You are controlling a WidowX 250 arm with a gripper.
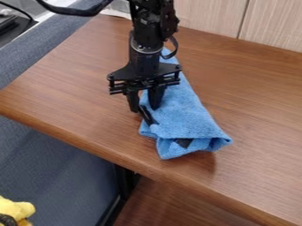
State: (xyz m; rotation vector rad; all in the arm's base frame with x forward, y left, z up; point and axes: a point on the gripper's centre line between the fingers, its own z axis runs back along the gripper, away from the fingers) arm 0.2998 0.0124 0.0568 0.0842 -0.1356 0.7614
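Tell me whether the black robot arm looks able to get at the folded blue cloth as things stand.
Likely yes: its black two-finger gripper hangs at the edge of the blue cloth, and most of the fabric lies uncovered. A slim black object there might interfere slightly.

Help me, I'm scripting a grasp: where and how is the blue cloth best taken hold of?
The blue cloth is probably best pinched from above by its long edge at the picture's left: it looks soft, folded into a wedge, and that edge lies at the tool.
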